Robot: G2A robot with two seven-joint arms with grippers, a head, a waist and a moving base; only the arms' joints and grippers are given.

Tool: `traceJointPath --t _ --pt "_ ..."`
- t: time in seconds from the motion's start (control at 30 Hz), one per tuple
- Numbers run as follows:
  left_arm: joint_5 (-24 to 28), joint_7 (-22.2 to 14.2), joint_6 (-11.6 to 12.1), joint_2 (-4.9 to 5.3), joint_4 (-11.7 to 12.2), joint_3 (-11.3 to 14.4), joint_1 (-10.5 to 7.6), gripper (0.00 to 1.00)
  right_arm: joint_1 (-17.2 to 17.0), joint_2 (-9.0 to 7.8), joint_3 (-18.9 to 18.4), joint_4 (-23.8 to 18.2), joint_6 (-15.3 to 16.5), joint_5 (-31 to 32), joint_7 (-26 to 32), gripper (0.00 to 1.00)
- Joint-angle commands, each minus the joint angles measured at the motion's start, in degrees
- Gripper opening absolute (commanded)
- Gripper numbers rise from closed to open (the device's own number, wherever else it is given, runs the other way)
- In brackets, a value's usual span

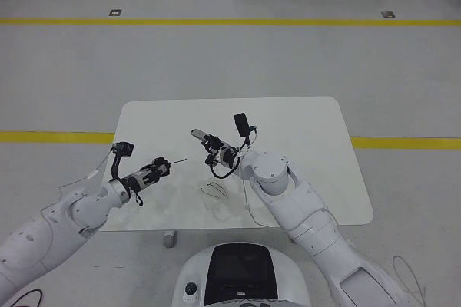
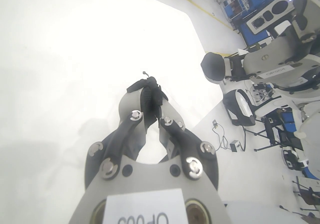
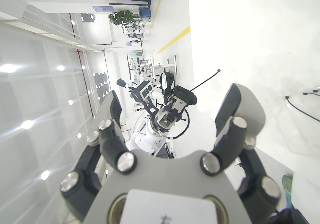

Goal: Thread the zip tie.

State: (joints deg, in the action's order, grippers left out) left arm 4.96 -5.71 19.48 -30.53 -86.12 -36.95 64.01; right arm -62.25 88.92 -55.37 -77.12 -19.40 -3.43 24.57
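Note:
A thin black zip tie [image 1: 177,162] juts out of my left gripper [image 1: 160,166], which hangs over the table's left front part and is shut on it. In the left wrist view the fingers press together on the tie's dark strap, and its small end [image 2: 145,73] pokes out past the tips of the left gripper [image 2: 151,85]. My right gripper [image 1: 203,138] is held over the middle of the table, open and holding nothing. The right wrist view looks between the spread fingers of the right gripper [image 3: 174,91] at the left arm and the zip tie [image 3: 205,81] pointing towards it.
The white table [image 1: 292,123] has rounded corners. A clear plastic sheet with spare black zip ties [image 1: 213,188] lies near the front edge between the arms; those ties [image 3: 298,107] show in the right wrist view too. Open tabletop lies at the back and right.

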Motion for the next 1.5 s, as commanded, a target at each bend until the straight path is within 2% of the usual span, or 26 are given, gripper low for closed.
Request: traceJointPath --t 0.0,0.27,0.3,0.33,0.47,0.53,0.6,0.7,0.77,0.83,1.13,1.2,1.3,1.33,1.47 --pt "-0.26 -0.13 0.00 -0.03 -0.10 -0.11 -0.05 0.00 0.00 0.00 0.00 0.00 0.00 0.00 0.00 1.00" --pt "-0.26 -0.13 0.00 -0.03 -0.10 -0.11 -0.05 0.00 0.00 0.00 0.00 0.00 0.00 0.00 0.00 1.00" --pt "0.68 0.05 -0.03 -0.18 -0.09 -0.14 0.13 0.00 0.00 0.00 0.00 0.00 0.00 0.00 0.00 1.00" --pt "3.98 -0.71 0.00 -0.48 0.13 -0.28 0.29 0.00 0.00 0.00 0.00 0.00 0.00 0.00 0.00 1.00" --pt "13.90 -6.50 0.00 -0.95 0.40 -2.33 0.03 0.00 0.00 0.00 0.00 0.00 0.00 0.00 0.00 1.00" --pt "20.01 -11.07 0.00 -0.90 0.51 -4.72 0.44 0.00 0.00 0.00 0.00 0.00 0.00 0.00 0.00 1.00" --pt "24.68 -15.45 0.00 -0.83 0.65 -7.23 1.36 0.00 0.00 0.00 0.00 0.00 0.00 0.00 0.00 1.00" --pt "27.33 -21.11 0.00 -0.91 2.03 -11.68 3.42 0.00 0.00 0.00 0.00 0.00 0.00 0.00 0.00 1.00" --pt "30.52 -24.48 0.00 -1.40 3.05 -14.50 5.32 0.00 0.00 0.00 0.00 0.00 0.00 0.00 0.00 1.00" --pt "32.52 -28.87 0.00 -2.03 3.84 -17.15 6.42 0.00 0.00 0.00 0.00 0.00 0.00 0.00 0.00 1.00" --pt "33.09 -29.69 -0.02 -2.26 3.62 -17.52 6.65 0.00 0.00 0.00 0.00 0.00 0.00 0.00 0.00 1.00" --pt "37.13 -31.48 -0.87 -2.62 5.15 -17.53 6.62 0.00 0.00 0.00 0.00 0.00 0.00 0.00 0.00 1.00" --pt "43.64 -38.98 -0.59 -3.22 8.87 -17.65 5.77 0.00 -1.24 -0.48 -0.56 -0.58 2.13 0.91 1.41 1.00" --pt "46.49 -43.33 -0.18 -3.52 10.38 -17.59 5.31 0.00 -1.55 -0.79 -1.02 -0.51 3.19 1.01 3.59 1.00" --pt "53.08 -53.73 -0.04 -4.78 16.46 -17.05 3.31 0.00 -1.65 -1.94 -2.24 0.76 8.90 2.77 11.71 1.00"
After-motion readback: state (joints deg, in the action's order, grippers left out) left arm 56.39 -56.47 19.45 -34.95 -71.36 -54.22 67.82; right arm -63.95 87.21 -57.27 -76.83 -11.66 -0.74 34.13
